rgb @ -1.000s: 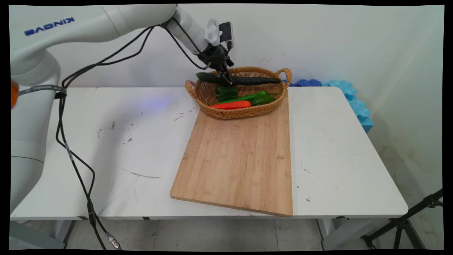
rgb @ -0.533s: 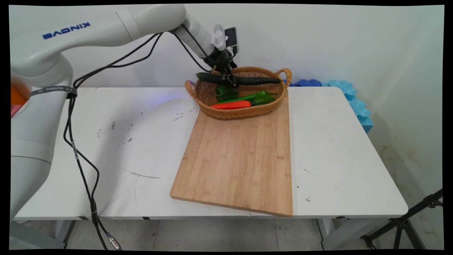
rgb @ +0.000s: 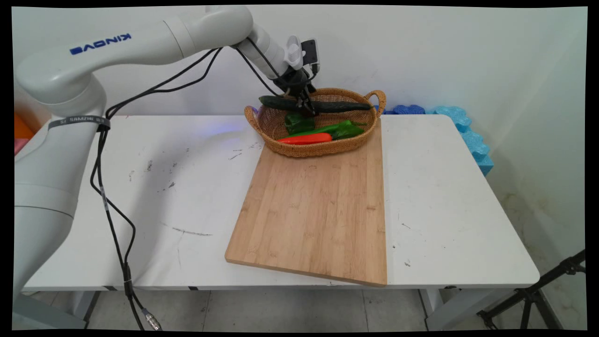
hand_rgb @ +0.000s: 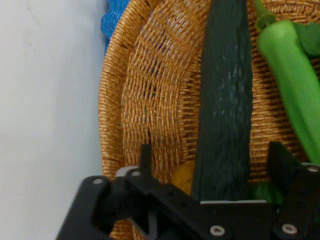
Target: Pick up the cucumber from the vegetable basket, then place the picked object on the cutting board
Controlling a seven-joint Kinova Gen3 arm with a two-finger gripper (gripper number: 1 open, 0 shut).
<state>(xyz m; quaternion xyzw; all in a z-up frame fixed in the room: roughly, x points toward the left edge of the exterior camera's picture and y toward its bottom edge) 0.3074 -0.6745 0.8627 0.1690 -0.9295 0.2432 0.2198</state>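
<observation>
A long dark green cucumber (rgb: pixel 341 106) (hand_rgb: pixel 225 100) lies across the wicker basket (rgb: pixel 318 150) (hand_rgb: pixel 145 90) at the back of the table. My gripper (rgb: pixel 306 104) (hand_rgb: pixel 212 150) is down over the cucumber's middle, open, with one finger on each side and a gap between each finger and the cucumber. Under it in the basket lie a dark green pepper (rgb: pixel 298 122), a long light green pepper (rgb: pixel 344 128) (hand_rgb: pixel 290 65) and a red pepper (rgb: pixel 306 138). In the hand view something yellow (hand_rgb: pixel 185 175) shows beside the cucumber.
A bamboo cutting board (rgb: pixel 318 210) runs from the basket to the white table's (rgb: pixel 164 187) near edge. Blue foam pieces (rgb: pixel 468 131) (hand_rgb: pixel 114 15) lie behind the basket at the back right corner. The wall stands close behind. Black cables hang on the left.
The arm has swung right, shifting the gripper slightly right along the cucumber. The cucumber and the other vegetables lie where they were.
</observation>
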